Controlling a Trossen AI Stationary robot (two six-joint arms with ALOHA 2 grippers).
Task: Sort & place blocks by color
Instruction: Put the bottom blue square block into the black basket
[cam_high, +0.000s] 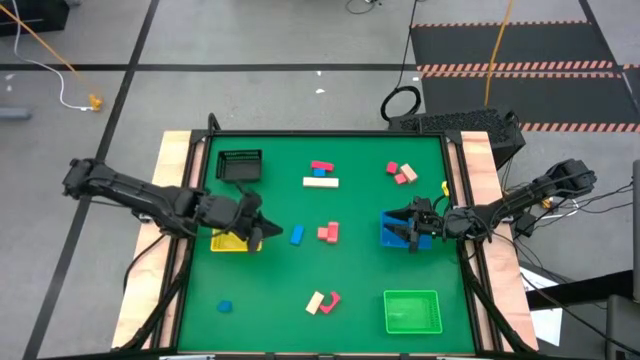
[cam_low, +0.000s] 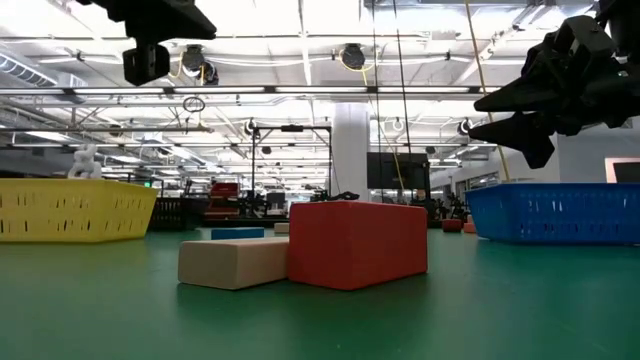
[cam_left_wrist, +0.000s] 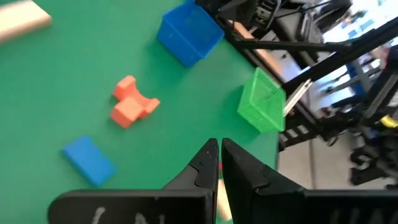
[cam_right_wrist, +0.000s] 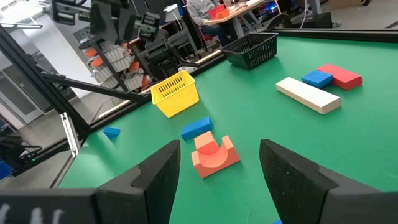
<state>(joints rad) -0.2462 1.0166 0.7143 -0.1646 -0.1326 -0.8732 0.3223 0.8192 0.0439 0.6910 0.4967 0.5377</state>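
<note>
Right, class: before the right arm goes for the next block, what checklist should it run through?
1. Right gripper empty, jaws open: ok.
2. Right gripper over the blue slatted plastic tray: ok.
3. Left gripper beside the yellow plastic tray, jaws shut: ok.
4. Blue wooden block lying free on the green table: ok.
5. All blocks sorted: not ok; red wooden blocks lie loose mid-table.
6. Blue tray's contents: cannot tell.

Right gripper fingers spread, nothing between them. Past them: red arch block near blue block. Yellow tray, black tray farther. Tan bar beside small blue block and red block.
</note>
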